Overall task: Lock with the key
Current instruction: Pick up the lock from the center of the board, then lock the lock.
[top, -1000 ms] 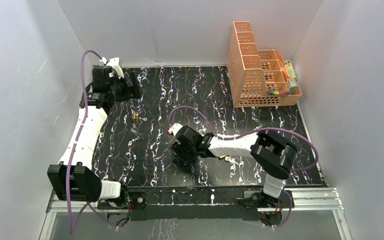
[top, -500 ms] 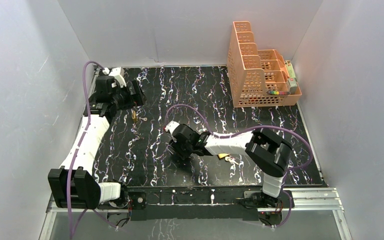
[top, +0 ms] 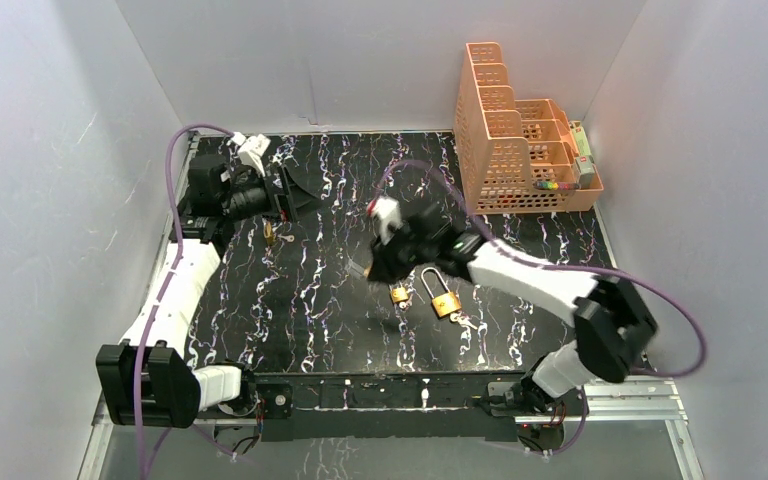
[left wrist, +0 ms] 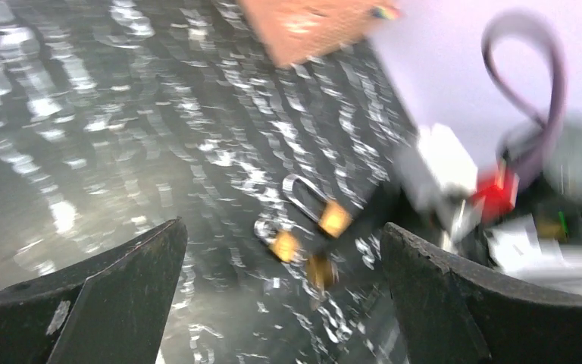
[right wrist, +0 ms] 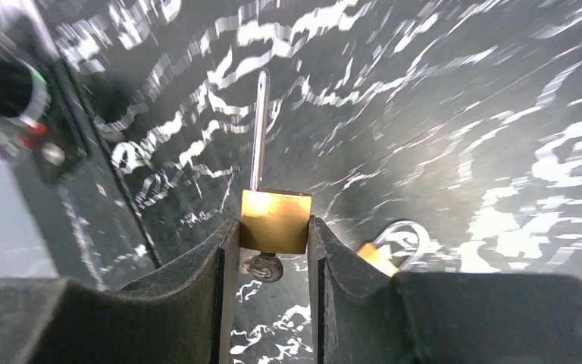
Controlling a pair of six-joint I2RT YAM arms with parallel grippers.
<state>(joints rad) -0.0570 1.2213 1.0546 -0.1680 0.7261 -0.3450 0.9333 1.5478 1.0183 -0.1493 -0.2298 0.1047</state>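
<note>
My right gripper (right wrist: 273, 227) is shut on a brass padlock (right wrist: 275, 220), held above the table with its long silver shackle (right wrist: 258, 129) pointing away. A silver key (right wrist: 264, 267) hangs in the keyhole under the lock body. In the top view the right gripper (top: 372, 265) is at mid-table. My left gripper (top: 300, 195) is open and empty at the back left, facing the right arm. Its blurred wrist view, with the gripper (left wrist: 280, 227) wide apart, shows the brass locks (left wrist: 333, 218) ahead.
Two more brass padlocks (top: 399, 293) (top: 443, 300) lie on the black marbled table below the right arm; one shows in the right wrist view (right wrist: 390, 250). A small brass piece (top: 269, 232) lies near the left gripper. An orange basket rack (top: 515, 140) stands at the back right.
My right arm has risen from the front-centre, carrying the padlock and uncovering two padlocks on the table. My left gripper has turned right toward it.
</note>
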